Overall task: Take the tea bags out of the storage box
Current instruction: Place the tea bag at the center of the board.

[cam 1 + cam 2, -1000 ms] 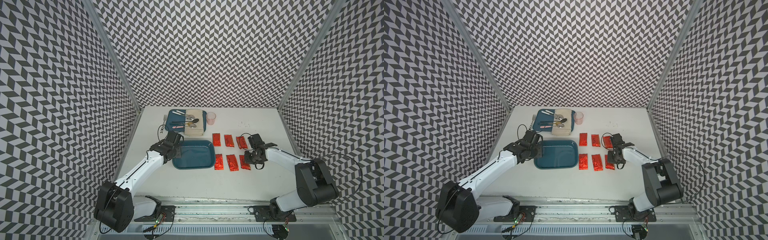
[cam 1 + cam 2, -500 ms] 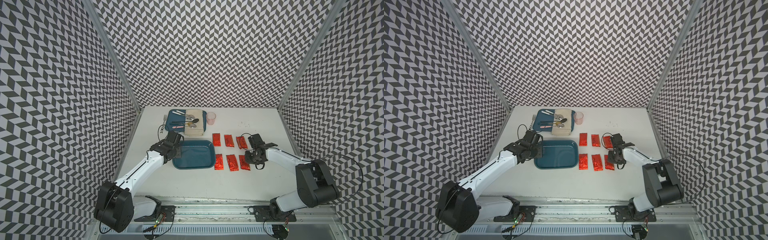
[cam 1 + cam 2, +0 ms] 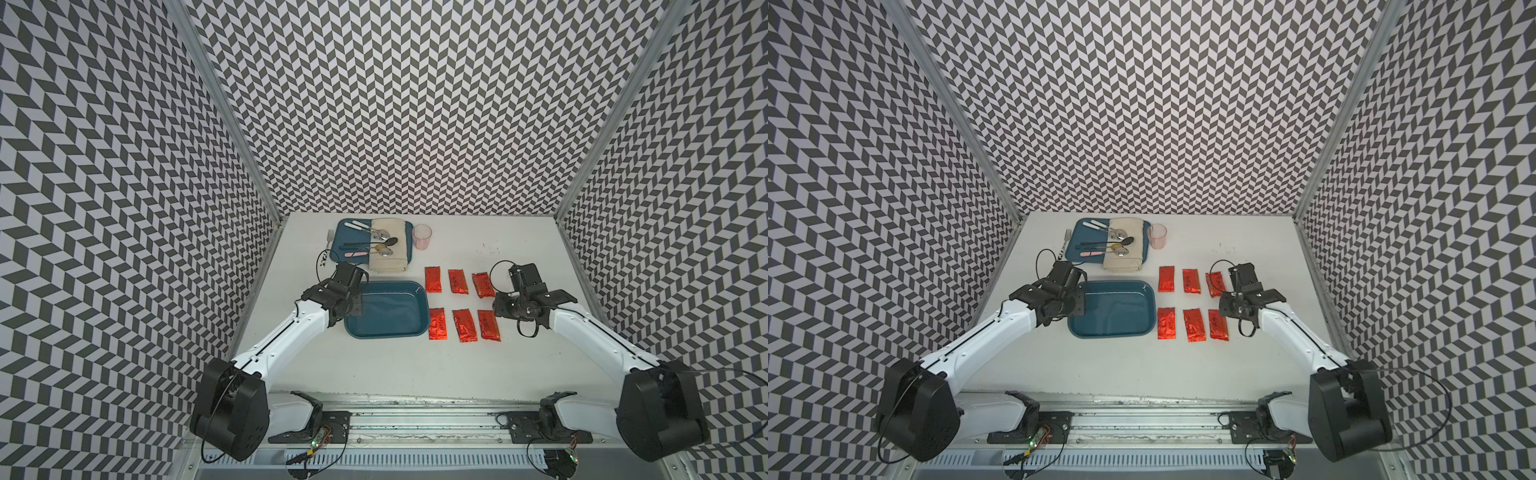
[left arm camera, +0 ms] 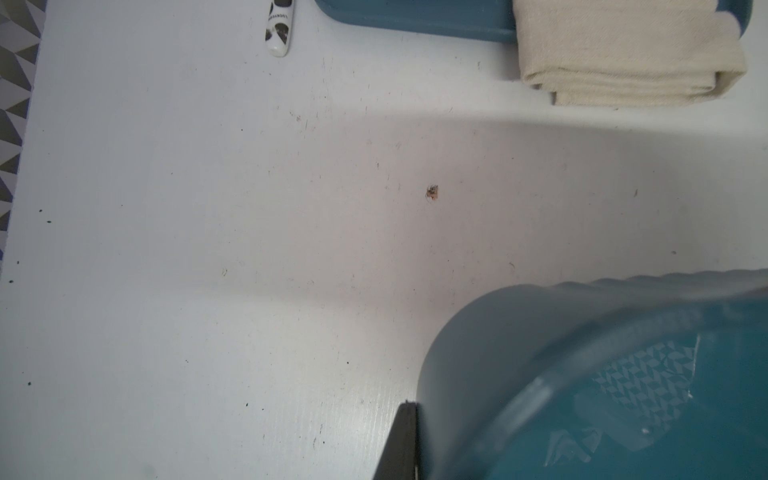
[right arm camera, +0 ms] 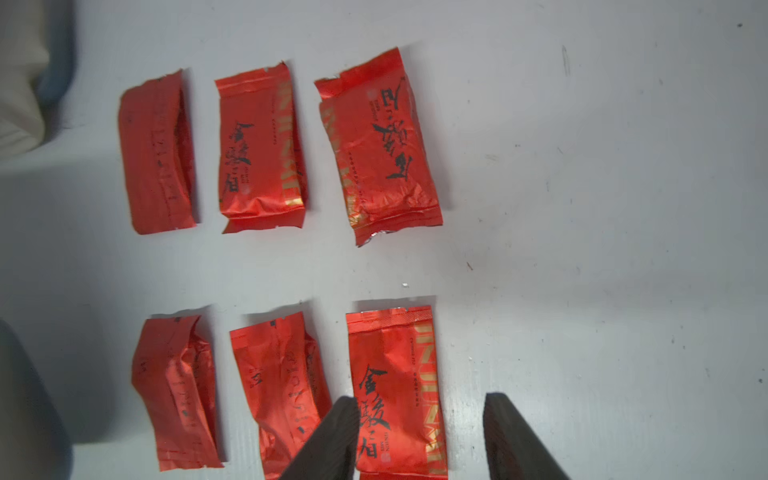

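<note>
The teal storage box [image 3: 386, 309] stands at mid-table, and both top views show nothing inside it. My left gripper [image 3: 353, 305] is shut on its left wall; the left wrist view shows one finger [image 4: 401, 440] pressed flat against the outside of the box [image 4: 519, 353], the other hidden. Six red foil tea bags lie on the table right of the box in two rows of three, far row [image 3: 457, 281], near row [image 3: 464, 325]. My right gripper [image 5: 419, 436] hangs open over the near-right tea bag [image 5: 390, 374], a finger on each side of it. That bag lies flat.
A flat blue tray [image 3: 340, 237] with cutlery and a beige cloth [image 3: 388, 253] sits at the back, a fork [image 3: 330, 241] left of it and a pink cup [image 3: 422, 236] right of it. Patterned walls close in the left, right and back sides.
My right gripper has opened and let go of the near-right tea bag, which now rests on the table. The left arm and the box have not moved.
</note>
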### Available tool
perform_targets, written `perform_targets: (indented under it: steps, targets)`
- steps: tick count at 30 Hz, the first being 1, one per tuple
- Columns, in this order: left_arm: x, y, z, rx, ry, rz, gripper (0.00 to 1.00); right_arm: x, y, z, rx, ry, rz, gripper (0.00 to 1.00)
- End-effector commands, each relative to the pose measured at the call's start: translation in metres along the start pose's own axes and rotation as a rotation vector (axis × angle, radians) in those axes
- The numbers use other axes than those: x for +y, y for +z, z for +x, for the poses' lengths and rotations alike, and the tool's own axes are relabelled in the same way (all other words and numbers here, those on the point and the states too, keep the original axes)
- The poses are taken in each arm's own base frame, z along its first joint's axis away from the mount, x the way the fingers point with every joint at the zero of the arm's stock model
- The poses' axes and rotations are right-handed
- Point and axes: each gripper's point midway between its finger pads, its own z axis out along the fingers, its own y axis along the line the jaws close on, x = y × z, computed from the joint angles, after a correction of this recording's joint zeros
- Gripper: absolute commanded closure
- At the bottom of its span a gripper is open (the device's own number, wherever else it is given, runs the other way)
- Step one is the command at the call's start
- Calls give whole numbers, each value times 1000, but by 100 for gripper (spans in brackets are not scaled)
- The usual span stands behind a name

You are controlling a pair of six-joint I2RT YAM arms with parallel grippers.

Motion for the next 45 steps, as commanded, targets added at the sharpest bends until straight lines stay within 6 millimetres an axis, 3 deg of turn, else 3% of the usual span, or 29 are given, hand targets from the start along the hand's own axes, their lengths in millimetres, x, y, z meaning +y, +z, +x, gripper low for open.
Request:
perform_targets:
  steps: [1,6,9,13,45]
  targets:
    - [-1,1,-5,-16,-13,-7,100,17,13,10,35,-39,-93,40]
    - [0,0,-6,-20,-16,-15,100,12,33,25,144,-58,-31,27]
    - [0,0,-6,-20,-16,-11,100,14,37,33,167,-74,-22,10]
    - [-1,-1,-6,-20,-13,-2,100,19,43,44,205,-103,-12,7]
    - [-9,-6,-8,-31,-4,49,100,0,54,56,273,-134,148,33]
